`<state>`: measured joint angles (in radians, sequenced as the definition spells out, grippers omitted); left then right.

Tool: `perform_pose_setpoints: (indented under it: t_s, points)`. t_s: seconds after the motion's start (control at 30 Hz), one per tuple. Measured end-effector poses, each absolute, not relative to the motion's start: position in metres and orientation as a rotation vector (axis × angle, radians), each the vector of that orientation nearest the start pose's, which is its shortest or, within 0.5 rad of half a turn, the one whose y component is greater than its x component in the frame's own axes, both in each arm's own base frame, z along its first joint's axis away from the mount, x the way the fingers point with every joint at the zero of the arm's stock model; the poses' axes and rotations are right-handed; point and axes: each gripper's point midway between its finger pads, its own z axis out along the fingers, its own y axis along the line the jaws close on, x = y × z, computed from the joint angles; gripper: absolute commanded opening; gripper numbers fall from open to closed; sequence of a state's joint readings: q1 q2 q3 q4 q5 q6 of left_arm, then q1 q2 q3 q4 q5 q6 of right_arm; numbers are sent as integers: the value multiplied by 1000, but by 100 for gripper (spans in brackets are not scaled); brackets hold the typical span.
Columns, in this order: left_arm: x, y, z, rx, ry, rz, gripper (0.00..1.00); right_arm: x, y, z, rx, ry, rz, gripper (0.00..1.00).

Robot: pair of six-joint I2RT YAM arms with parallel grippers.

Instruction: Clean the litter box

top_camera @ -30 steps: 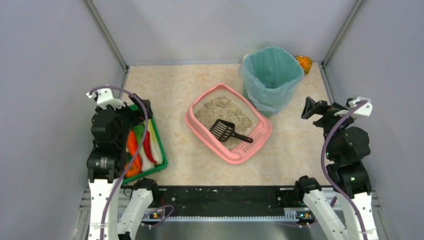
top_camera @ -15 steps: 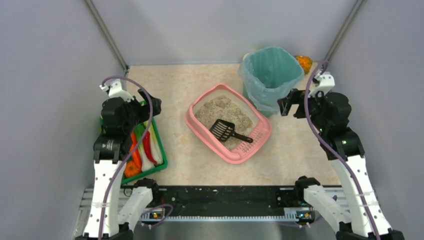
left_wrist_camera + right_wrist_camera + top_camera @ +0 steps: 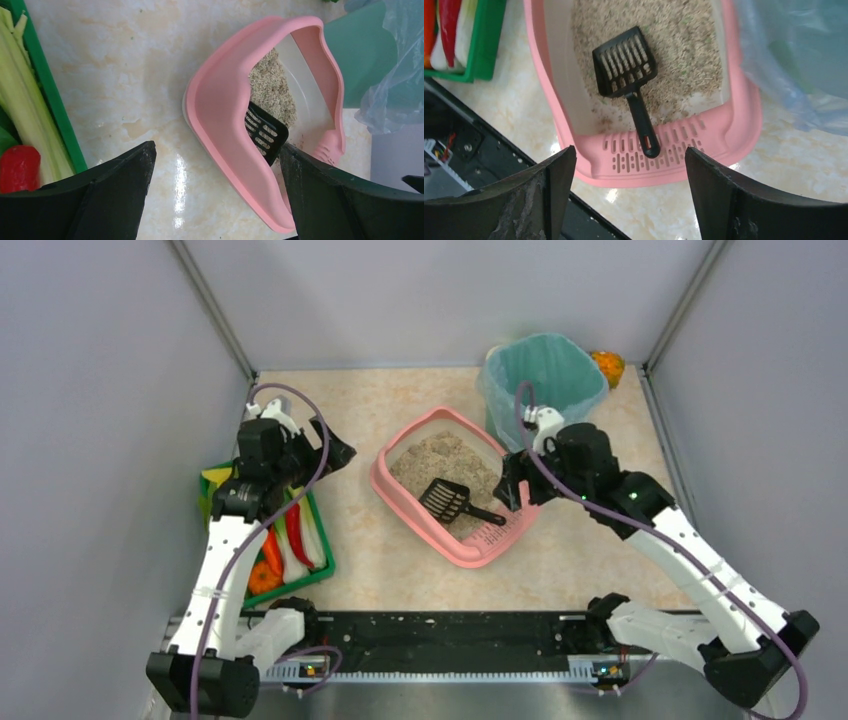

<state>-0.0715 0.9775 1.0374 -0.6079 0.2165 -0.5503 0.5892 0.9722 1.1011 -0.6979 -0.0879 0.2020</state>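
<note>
Moved: both arms have swung inward from the sides.
Right jaws: apart, empty, over the black scoop [image 3: 447, 499] handle.
Left jaws: wide apart, empty, left of the box.
Litter box [image 3: 384, 480]: mid-counter [image 3: 350, 410], just beside the teal-lined bin [image 3: 545, 390].

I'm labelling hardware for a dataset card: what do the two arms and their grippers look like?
The left arm and right arm: white links, black joint housings, a purple cable looped along each. The left gripper and right gripper: two broad black wedge-shaped fingers; the right's are scuffed grey.
</note>
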Motion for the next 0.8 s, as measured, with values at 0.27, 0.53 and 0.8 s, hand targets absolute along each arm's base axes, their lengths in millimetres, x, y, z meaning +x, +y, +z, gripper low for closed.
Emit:
perform_pose_setpoints:
  t_s: [0.27,0.53,0.8]
  points:
    - [298,-98,240,-353,2179,-628,99,233,213,194,-703,2301,482,55]
    - [299,-99,241,-357,2180,-634,99,241,226,145,-892,2400,407,47]
    - [298,-98,242,-358,2177,-628,99,243,242,114,-1049,2431,369,45]
